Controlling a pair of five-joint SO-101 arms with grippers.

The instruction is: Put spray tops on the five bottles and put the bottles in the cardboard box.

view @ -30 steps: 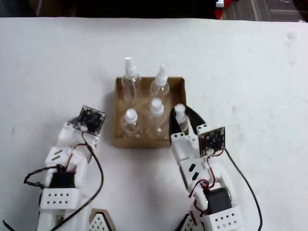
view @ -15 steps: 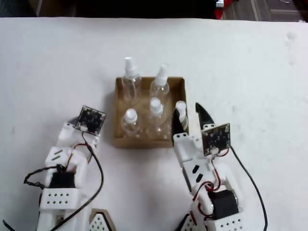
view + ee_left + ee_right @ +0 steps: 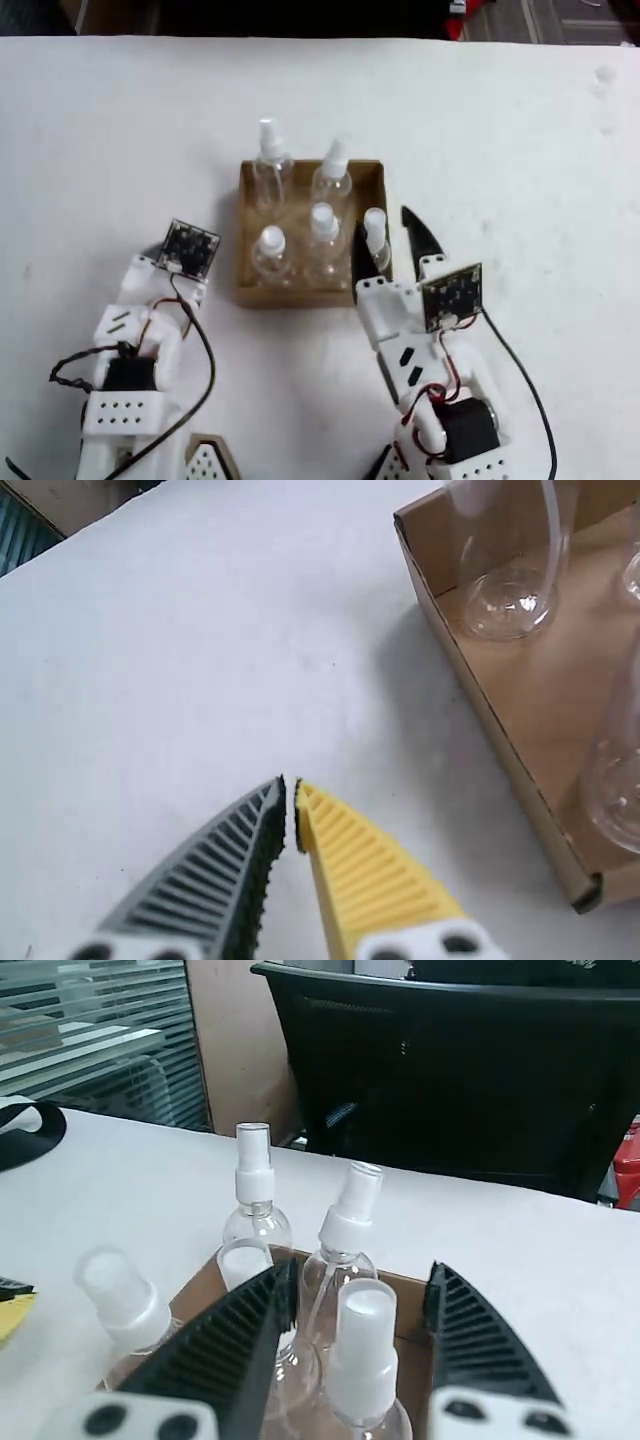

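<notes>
The cardboard box [image 3: 246, 290] sits mid-table with five clear bottles standing in it, all with white spray tops. Two are at the back [image 3: 268, 150] [image 3: 333, 165], two nearer [image 3: 272, 245] [image 3: 325, 225]. The fifth bottle [image 3: 375, 232] stands by the box's right wall, between the black fingers of my right gripper [image 3: 385, 238], which is open and apart from it. From the right wrist the same bottle [image 3: 362, 1345] rises between the spread fingers [image 3: 235, 1345]. My left gripper [image 3: 291, 792] is shut on nothing, low over bare table left of the box [image 3: 495, 715].
The white table [image 3: 520, 140] runs wide on all sides of the box. A black chair [image 3: 450, 1070] stands beyond the far edge. Only bare table lies at the near edge between the arms' bases.
My right gripper opened and let go of the fifth bottle, which now stands in the box. The right arm stayed about where it was. The left arm has not moved.
</notes>
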